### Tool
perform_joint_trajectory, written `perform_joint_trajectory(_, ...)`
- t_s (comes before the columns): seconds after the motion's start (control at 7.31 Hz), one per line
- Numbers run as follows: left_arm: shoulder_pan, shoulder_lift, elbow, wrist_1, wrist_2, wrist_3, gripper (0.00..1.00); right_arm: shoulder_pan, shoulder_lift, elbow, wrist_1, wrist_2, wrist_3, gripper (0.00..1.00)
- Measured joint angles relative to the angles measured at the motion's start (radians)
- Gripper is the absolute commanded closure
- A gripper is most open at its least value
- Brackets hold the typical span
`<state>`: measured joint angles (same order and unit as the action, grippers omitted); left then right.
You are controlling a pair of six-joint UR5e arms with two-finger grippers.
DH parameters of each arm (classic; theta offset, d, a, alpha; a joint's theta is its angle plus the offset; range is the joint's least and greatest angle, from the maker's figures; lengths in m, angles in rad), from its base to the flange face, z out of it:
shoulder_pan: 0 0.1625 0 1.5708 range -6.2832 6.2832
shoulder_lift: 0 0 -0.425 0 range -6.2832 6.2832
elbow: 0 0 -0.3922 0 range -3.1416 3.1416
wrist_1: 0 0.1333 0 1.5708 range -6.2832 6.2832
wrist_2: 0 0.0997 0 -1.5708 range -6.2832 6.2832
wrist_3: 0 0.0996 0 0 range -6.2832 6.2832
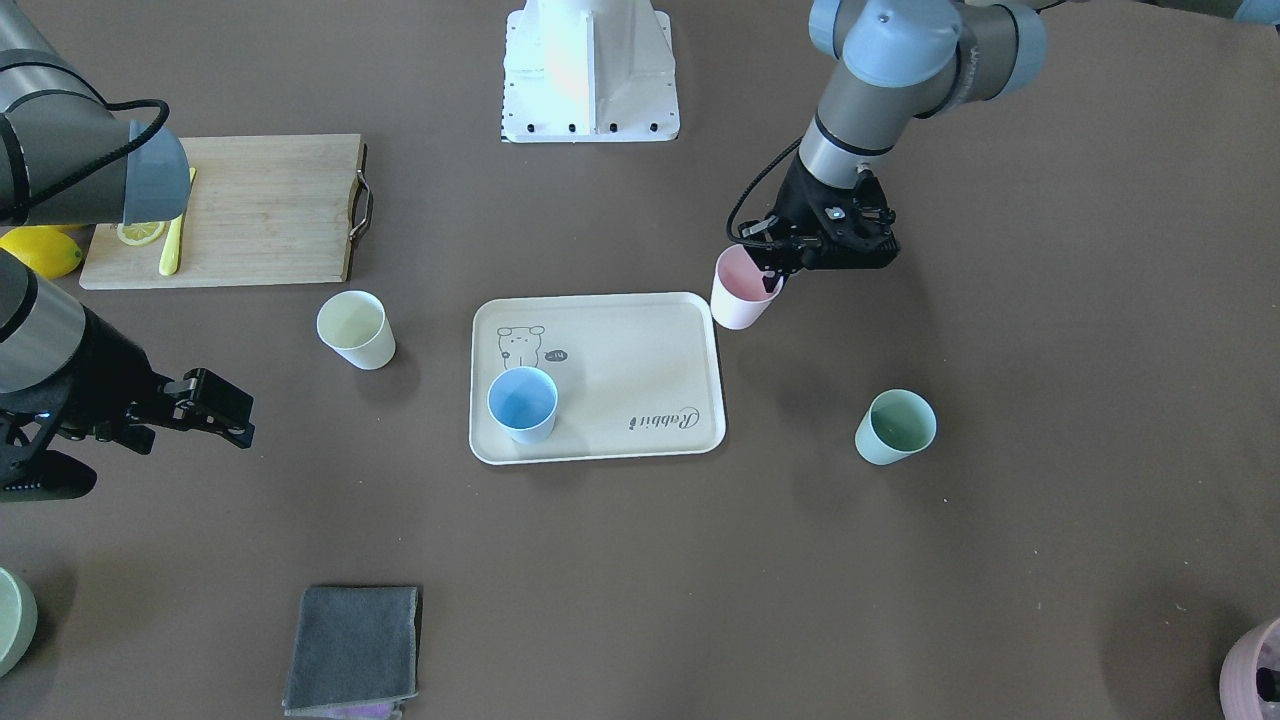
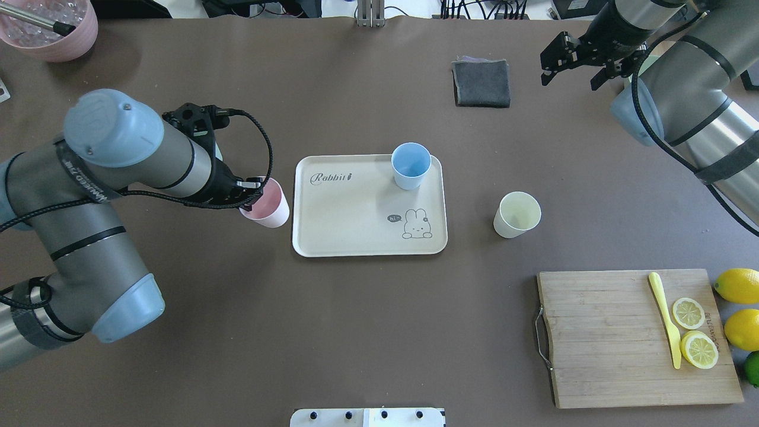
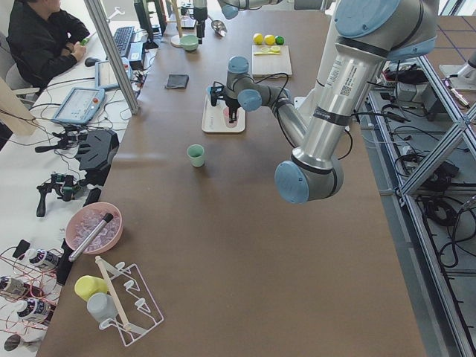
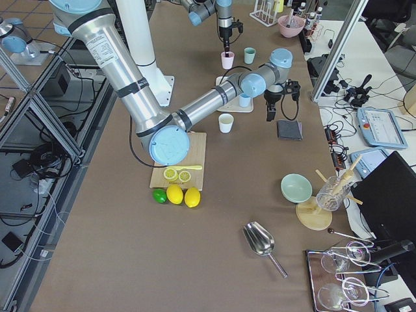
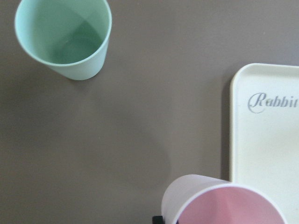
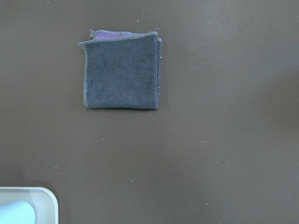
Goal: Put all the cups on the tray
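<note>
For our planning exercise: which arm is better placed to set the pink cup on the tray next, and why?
Left. The left fingers grip the pink cup by its rim, right beside the tray's short edge. The right fingers hang open farther off, near the grey cloth.

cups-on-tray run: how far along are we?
One of four done: the blue cup stands on the tray. In hand: the left gripper grips the pink cup by its rim, just off the tray's short edge. Left: the yellow cup and the mint cup sit on the table, one on either side of the tray. The right gripper is open and empty, near the grey cloth.
</note>
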<state>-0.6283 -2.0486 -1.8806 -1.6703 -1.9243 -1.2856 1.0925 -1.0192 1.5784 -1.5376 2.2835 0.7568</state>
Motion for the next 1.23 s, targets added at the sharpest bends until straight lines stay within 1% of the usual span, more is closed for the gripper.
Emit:
perform_joint_trajectory(0.14,0.039,-0.051,0.04,0.012,0.048,-0.028,1.0,0.001,-0.006,0.0,0.001,0.0,0.0,0.0)
perform_joint_trajectory(0.27,0.067,-0.082,0.072,0.014,0.076,-0.047,1.0,0.001,-0.01,0.0,0.001,0.001,0.0,0.0)
perform_joint_trajectory(0.55,0.101,-0.101,0.102,0.011,0.094,-0.077,1.0,0.002,-0.022,0.004,0.002,0.006,-0.001,0.0)
perform_joint_trajectory(0.68,0.107,-0.103,0.12,-0.003,0.101,-0.086,1.0,0.003,-0.047,0.027,0.002,0.01,0.001,0.0)
perform_joint_trajectory(0.96,0.112,-0.106,0.141,-0.025,0.116,-0.09,1.0,0.001,-0.149,0.139,-0.006,0.013,0.012,0.0)
perform_joint_trajectory(1.09,0.112,-0.107,0.148,-0.028,0.122,-0.091,1.0,-0.004,-0.187,0.176,-0.008,0.014,0.015,0.0)
perform_joint_trajectory(1.23,0.113,-0.107,0.154,-0.03,0.128,-0.091,1.0,-0.012,-0.207,0.193,-0.008,0.014,0.017,0.0)
